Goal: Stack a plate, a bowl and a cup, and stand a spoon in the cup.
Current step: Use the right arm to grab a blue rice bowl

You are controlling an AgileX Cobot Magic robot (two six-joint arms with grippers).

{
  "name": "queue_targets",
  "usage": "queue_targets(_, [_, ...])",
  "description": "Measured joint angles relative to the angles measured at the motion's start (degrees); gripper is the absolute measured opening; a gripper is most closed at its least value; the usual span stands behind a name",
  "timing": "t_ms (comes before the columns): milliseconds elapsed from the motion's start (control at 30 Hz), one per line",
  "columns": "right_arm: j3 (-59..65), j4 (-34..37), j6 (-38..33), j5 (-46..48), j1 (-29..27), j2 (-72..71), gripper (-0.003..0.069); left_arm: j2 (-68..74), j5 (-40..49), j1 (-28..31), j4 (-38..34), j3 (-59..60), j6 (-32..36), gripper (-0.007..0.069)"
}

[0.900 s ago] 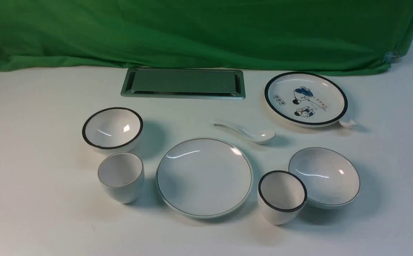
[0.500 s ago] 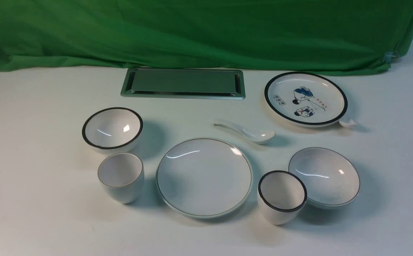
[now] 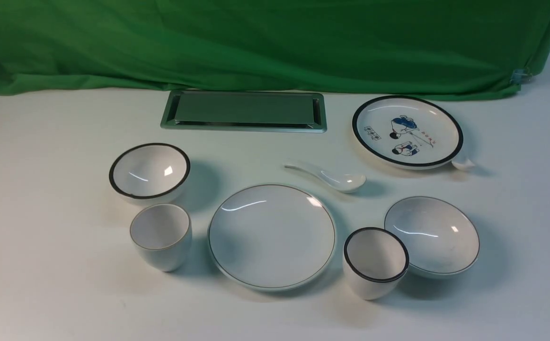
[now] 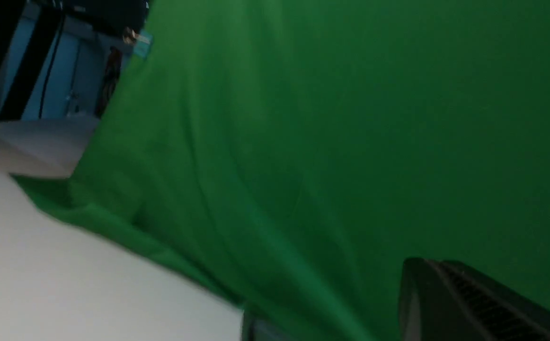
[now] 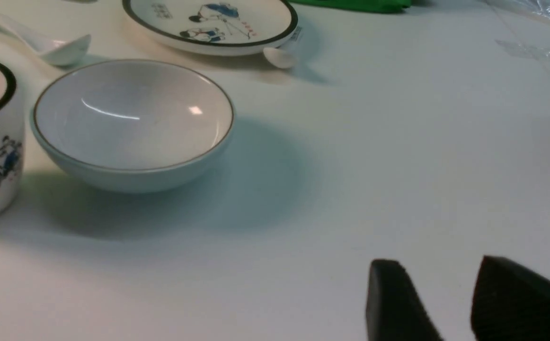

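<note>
The white tabletop [image 3: 48, 156] carries a green cloth [image 3: 275, 42] draped along its far edge, with a metal tray [image 3: 244, 111] set in just before it. The plate [image 3: 271, 236] lies at the middle of the table, nearer the near edge, bare and flat. A black-rimmed cartoon plate [image 3: 407, 131] sits toward the far right corner. The bowl [image 3: 432, 235] rests upright toward the right edge, level with the plate. A black-rimmed bowl [image 3: 149, 170] stands toward the left edge, and the cup [image 3: 161, 236] stands just nearer than it, beside the plate. A black-rimmed cup [image 3: 375, 261] stands between plate and bowl, close against the bowl. The spoon [image 3: 332, 176] lies just beyond the plate toward the far edge, scoop pointing to the right edge. A second small spoon [image 3: 463, 164] peeks from behind the cartoon plate. The right gripper [image 5: 438, 270] hangs low near the right edge, fingers slightly spread, holding nothing. Of the left gripper [image 4: 412, 284] one dark finger shows; it is shut, holding nothing
</note>
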Motion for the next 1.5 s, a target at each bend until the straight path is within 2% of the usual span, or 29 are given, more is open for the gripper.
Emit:
queue_targets(33, [0.00, 0.16, 0.36, 0.00, 0.00, 0.00, 0.0286, 0.00, -0.99, 0.00, 0.06, 0.00, -0.67, 0.0021])
queue_targets(67, [0.00, 1.89, 4.24, -4.17, 0.00, 0.00, 0.0286, 0.00, -7.19, 0.00, 1.01, 0.00, -4.75, 0.0021])
queue_targets(100, [0.00, 2.52, 5.68, -5.47, 0.00, 0.00, 0.0286, 0.00, -9.19, 0.00, 1.44, 0.00, -6.07, 0.0021])
queue_targets(133, [0.00, 4.81, 13.07, -11.29, 0.00, 0.00, 0.0286, -0.06, -14.67, 0.05, 3.33, -1.59, -11.63, 0.0021])
queue_targets(200, [0.00, 6.68, 24.44, -18.58, 0.00, 0.00, 0.0286, 0.23, -11.96, 0.05, 4.62, -7.33, -14.30, 0.0021])
queue_targets(233, [0.00, 6.68, 27.38, -21.48, 0.00, 0.00, 0.0286, 1.36, -6.46, 0.05, 5.49, -11.60, -14.67, 0.0021])
queue_targets(267, [0.00, 6.68, 27.82, -21.96, 0.00, 0.00, 0.0286, 1.36, -6.46, 0.05, 5.66, -12.52, -14.67, 0.0021])
queue_targets(300, [0.00, 7.18, 29.49, -25.14, 0.00, 0.00, 0.0286, 4.59, 3.95, 0.05, 7.27, -20.38, -14.30, 0.0021])
queue_targets(367, [0.00, 7.27, 30.19, -26.96, 0.00, 0.00, 0.0286, 11.21, 18.83, 0.05, 10.13, -30.48, -13.72, 0.0021])
queue_targets(400, [0.00, 7.33, 30.27, -27.03, 0.00, 0.00, 0.0286, 12.81, 21.87, 0.05, 10.61, -31.44, -13.58, 0.0021])
queue_targets(433, [0.00, 7.61, 31.71, -28.04, 0.00, 0.00, 0.0286, 19.08, 32.53, 0.05, 12.48, -38.73, -12.39, 0.0021])
queue_targets(500, [0.00, 7.86, 34.36, -29.78, 0.00, 0.00, 0.0281, 28.57, 46.96, 0.05, 13.63, -45.51, -8.46, 0.0021])
queue_targets(533, [0.00, 7.91, 35.67, -29.85, 0.00, 0.00, 0.0270, 33.47, 53.51, 0.05, 13.91, -48.44, -5.52, 0.0021])
queue_targets(567, [0.00, 7.91, 36.31, -29.62, 0.00, 0.00, 0.0262, 34.43, 54.70, 0.05, 14.08, -49.44, -4.89, 0.0021])
queue_targets(600, [-0.88, 6.68, 38.03, -26.42, 0.38, 0.59, 0.0210, 42.08, 63.00, 0.05, 14.19, -52.39, -0.57, 0.0021])
queue_targets(667, [-3.32, 4.04, 38.60, -20.83, 1.80, 2.68, 0.0132, 50.01, 68.10, 0.05, 14.13, -53.66, 3.58, 0.0021])
queue_targets(700, [-5.41, 3.02, 38.49, -16.84, 3.05, 4.87, 0.0085, 53.37, 69.06, 0.05, 14.13, -53.79, 5.24, 0.0021])
queue_targets(767, [-10.05, 2.05, 37.25, -8.03, 6.04, 10.42, 0.0043, 60.76, 69.39, 0.05, 14.08, -53.86, 8.85, 0.0021])
queue_targets(833, [-18.11, 1.42, 32.39, 3.54, 11.32, 20.90, 0.0036, 66.60, 68.07, 0.05, 12.88, -53.86, 11.08, 0.0021])
queue_targets(1000, [-32.05, -1.35, 23.21, 19.09, 19.42, 41.44, 0.0062, 69.68, 64.93, 0.05, 12.03, -53.92, 12.03, 0.0021])
queue_targets(1133, [-43.87, -5.21, 16.71, 25.21, 18.46, 60.39, 0.0074, 69.80, 64.66, 0.05, 12.02, -54.16, 12.32, 0.0021])
queue_targets(1167, [-43.87, -5.21, 16.71, 25.36, 18.46, 60.39, 0.0074, 69.80, 64.66, 0.05, 12.02, -54.16, 12.32, 0.0021])
queue_targets(1233, [-50.62, -5.43, 14.33, 26.74, 15.88, 71.94, 0.0084, 69.74, 67.07, 0.05, 12.02, -54.16, 12.37, 0.0021])
queue_targets(1367, [-57.13, -3.55, 12.34, 27.41, 12.55, 82.91, 0.0165, 68.37, 67.92, 0.05, 12.07, -54.16, 12.31, 0.0021])
queue_targets(1500, [-65.00, 5.33, 3.77, 28.00, 9.57, 95.68, 0.0381, 64.93, 67.97, 0.05, 12.24, -54.16, 12.31, 0.0021])
